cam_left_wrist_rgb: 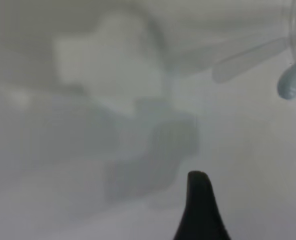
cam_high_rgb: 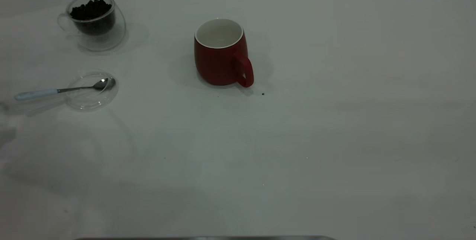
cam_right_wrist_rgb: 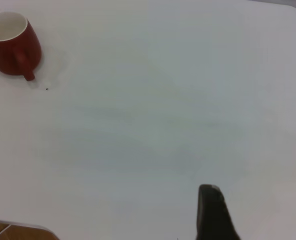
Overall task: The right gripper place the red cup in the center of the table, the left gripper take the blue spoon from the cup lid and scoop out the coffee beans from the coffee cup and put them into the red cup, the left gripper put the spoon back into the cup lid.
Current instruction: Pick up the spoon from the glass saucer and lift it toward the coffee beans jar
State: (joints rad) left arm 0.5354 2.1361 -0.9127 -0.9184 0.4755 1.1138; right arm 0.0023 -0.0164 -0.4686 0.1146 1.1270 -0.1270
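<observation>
So far only step 1 looks done: red cup (cam_high_rgb: 221, 54) stands upright, empty, roughly mid table (cam_high_rgb: 334, 128), nothing gripping it. Blue spoon (cam_high_rgb: 55, 90) lies untouched, bowl in the cup lid (cam_high_rgb: 91, 90), handle sticking out over the rim. Coffee beans (cam_high_rgb: 91, 9) fill the coffee cup (cam_high_rgb: 93, 19) at the far left. Left gripper (cam_left_wrist_rgb: 201, 207) hovers near the spoon handle; right gripper (cam_right_wrist_rgb: 213, 212) hangs well apart from the mug. Can't tell either claw's opening. Scooping, pouring, spoon return all left.

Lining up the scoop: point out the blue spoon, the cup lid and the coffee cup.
blue spoon (cam_high_rgb: 36, 94), exterior view, on its pale blue handle.
cup lid (cam_high_rgb: 89, 102), exterior view, on its near rim.
coffee cup (cam_high_rgb: 97, 27), exterior view, on its glass wall.
</observation>
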